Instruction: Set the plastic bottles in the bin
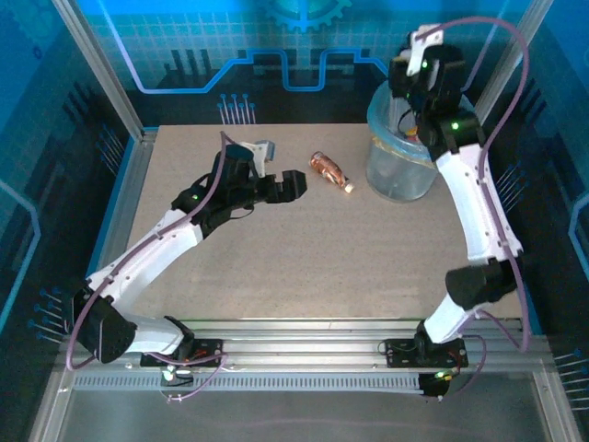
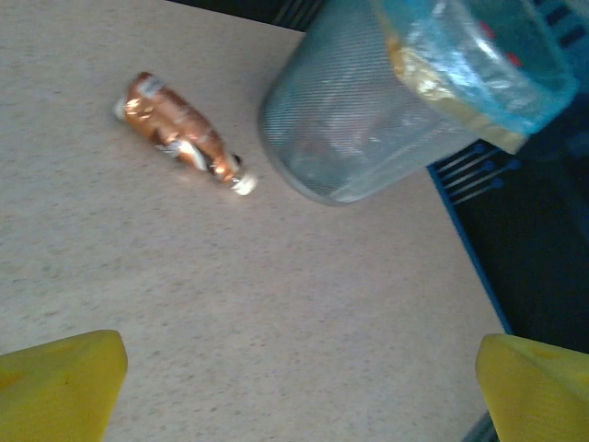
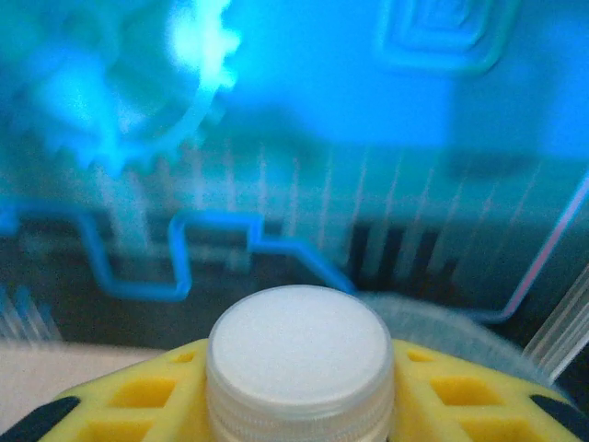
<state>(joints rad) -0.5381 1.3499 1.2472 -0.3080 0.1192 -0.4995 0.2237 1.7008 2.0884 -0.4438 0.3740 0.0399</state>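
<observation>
Reaching over the bin (image 1: 401, 166), right fingers (image 3: 138, 391) clamp a white-capped bottle (image 3: 299, 354); left fingers (image 2: 55, 382) spread wide.

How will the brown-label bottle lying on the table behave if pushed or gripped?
Likely rolls: the brown-label bottle lies on its side, round-bodied, on the flat table. Probably light and a bit crushable: small thin plastic, label looks crinkled. Film label looks glossy, so it may slip in the left hand, which is open wide.
</observation>
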